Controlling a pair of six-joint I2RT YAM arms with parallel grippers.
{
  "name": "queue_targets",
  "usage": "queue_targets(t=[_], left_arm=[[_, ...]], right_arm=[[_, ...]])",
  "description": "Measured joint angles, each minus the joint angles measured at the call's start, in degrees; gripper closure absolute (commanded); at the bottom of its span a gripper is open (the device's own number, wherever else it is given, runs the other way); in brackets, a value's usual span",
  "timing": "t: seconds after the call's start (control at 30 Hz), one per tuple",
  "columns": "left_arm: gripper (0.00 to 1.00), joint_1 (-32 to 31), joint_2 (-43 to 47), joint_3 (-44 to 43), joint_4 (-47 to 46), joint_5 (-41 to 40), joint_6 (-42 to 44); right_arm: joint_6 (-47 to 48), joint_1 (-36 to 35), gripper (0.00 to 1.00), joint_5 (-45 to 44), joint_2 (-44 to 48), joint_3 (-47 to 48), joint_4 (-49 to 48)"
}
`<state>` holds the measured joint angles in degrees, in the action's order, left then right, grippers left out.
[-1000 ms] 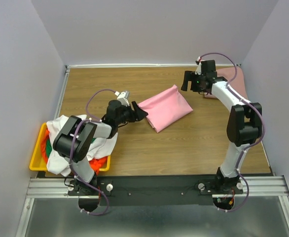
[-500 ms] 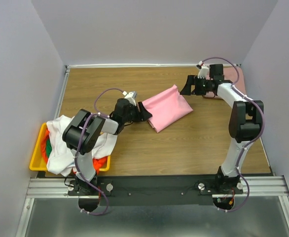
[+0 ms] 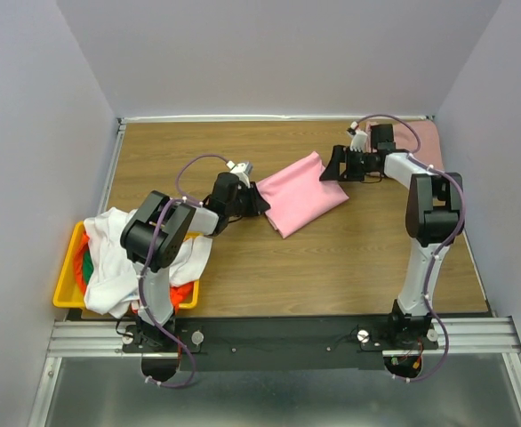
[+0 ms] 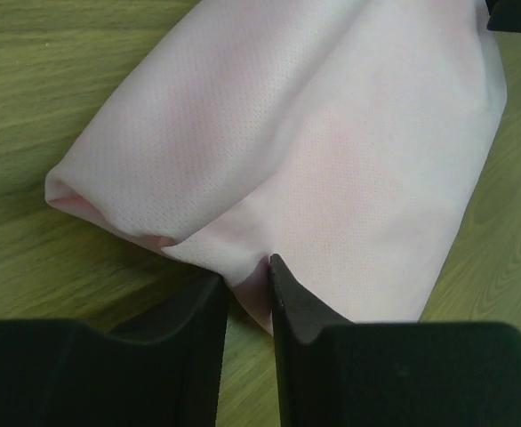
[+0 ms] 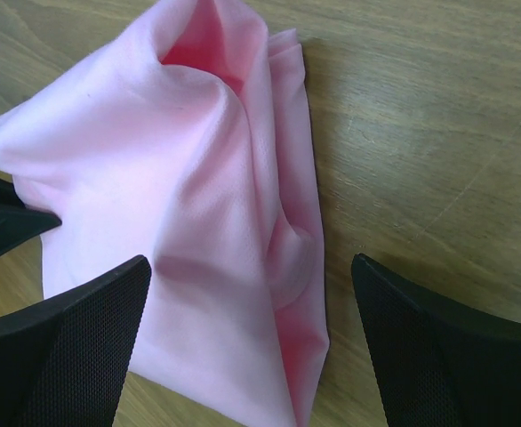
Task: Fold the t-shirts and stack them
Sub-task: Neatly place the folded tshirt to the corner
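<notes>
**Left gripper nips the bright pink tee; right gripper waits open over its other end**

The bright pink t-shirt [image 3: 300, 191] lies folded into a rough rectangle on the wooden table [image 3: 332, 267], set at a slant, and everything else is placed from it.

At its near-left corner the left gripper [image 3: 259, 200] sits low at the table. The left wrist view shows its two black fingers [image 4: 189, 329] drawn almost together, with the shirt's edge nipped between their tips.

Over the shirt's far-right end hangs the right gripper [image 3: 334, 166]. Its jaws are spread wide, and in the right wrist view one fingertip [image 5: 83, 329] is over the cloth, the other over bare table to its right. They hold nothing, and whether they touch the cloth cannot be told. The fabric below them is bunched into a soft ridge with an open fold at the top.

Further right of the shirt and well apart, by the back wall, lies a dusty rose-pink t-shirt [image 3: 425, 138], partly hidden by the right arm.

Well off to the shirt's near-left, a yellow plastic bin [image 3: 65, 280] holds a heap of tees. A white t-shirt [image 3: 118, 258] drapes over the top, an orange t-shirt [image 3: 182, 294] shows at the bin's near edge, and a green t-shirt [image 3: 87, 267] peeks out on its left.
</notes>
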<state>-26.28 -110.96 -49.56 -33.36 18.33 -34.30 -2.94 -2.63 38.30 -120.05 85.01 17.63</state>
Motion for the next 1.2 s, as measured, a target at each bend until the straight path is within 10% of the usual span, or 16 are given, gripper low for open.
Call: queue_targets(t=[0.57,0.83,1.2], left_arm=[[0.74,0.00,-0.22,-0.48,0.87,0.02,1.84],[0.75,-0.17,-0.42,-0.74,0.94,0.02,1.86],[0.59,-1.33,-0.72,-1.57,1.44,0.07,1.81]], right_arm=[[-0.48,-0.02,0.04,5.46,-5.22,3.04,-2.78],[-1.36,-2.27,0.23,7.98,-6.32,2.99,-3.43],[-1.88,-3.48,0.93,8.90,-7.19,1.77,-2.51]])
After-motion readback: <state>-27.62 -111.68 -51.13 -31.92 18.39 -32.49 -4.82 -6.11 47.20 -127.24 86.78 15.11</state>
